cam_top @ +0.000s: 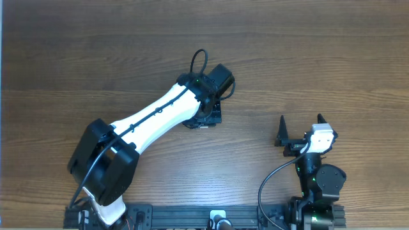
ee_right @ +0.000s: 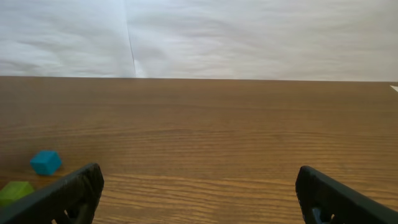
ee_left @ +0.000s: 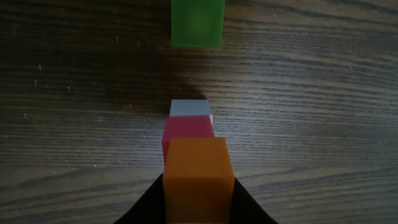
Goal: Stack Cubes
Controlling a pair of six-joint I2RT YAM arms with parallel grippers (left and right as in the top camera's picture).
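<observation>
In the left wrist view my left gripper (ee_left: 198, 202) is shut on an orange cube (ee_left: 198, 177). The orange cube sits over a red cube (ee_left: 186, 129), and a pale grey cube (ee_left: 190, 108) shows beneath that, all in one column. A green cube (ee_left: 198, 22) lies alone on the wood beyond the column. From above, the left gripper (cam_top: 203, 117) is at the table's middle and covers the cubes. My right gripper (cam_top: 300, 124) stands open and holds nothing near the right base. Its wrist view shows a blue cube (ee_right: 46, 162) and a green cube (ee_right: 15, 191) far off to one side.
The wooden table (cam_top: 307, 57) stretches bare around both arms. A white wall (ee_right: 249, 37) rises behind the table's far edge in the right wrist view.
</observation>
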